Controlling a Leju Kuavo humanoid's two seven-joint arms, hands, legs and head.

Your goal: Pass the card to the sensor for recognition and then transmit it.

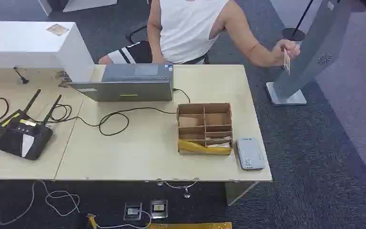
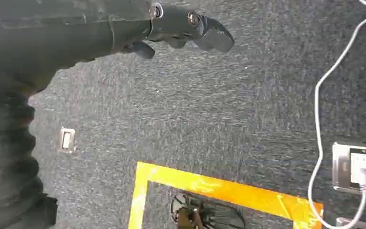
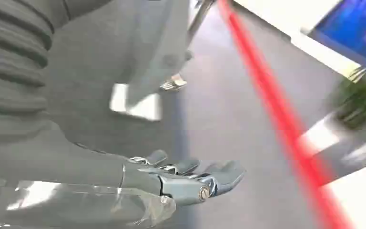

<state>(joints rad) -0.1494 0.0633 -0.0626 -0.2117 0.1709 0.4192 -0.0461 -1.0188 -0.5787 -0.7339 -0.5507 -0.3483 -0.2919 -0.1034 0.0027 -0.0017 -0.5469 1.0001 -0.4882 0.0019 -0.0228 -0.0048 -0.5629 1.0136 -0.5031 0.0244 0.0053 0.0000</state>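
Note:
A person in a white sleeveless top sits behind the table and holds a small card (image 1: 286, 61) out past the table's far right corner, beside a grey kiosk stand (image 1: 310, 52). A flat grey-white sensor pad (image 1: 250, 152) lies on the table's near right corner. My left hand (image 2: 183, 26) hangs over dark carpet with its fingers loosely apart and nothing in it. In the right wrist view my right hand (image 3: 190, 179) is stretched out flat and empty, with the kiosk's base (image 3: 136, 100) beyond it.
On the beige table (image 1: 138, 152) are a laptop (image 1: 128, 83), a cardboard divider box (image 1: 205, 128), a black router (image 1: 21, 136) and loose cables. Floor sockets (image 1: 145, 210) and yellow floor tape (image 2: 209, 188) lie below the table's front edge.

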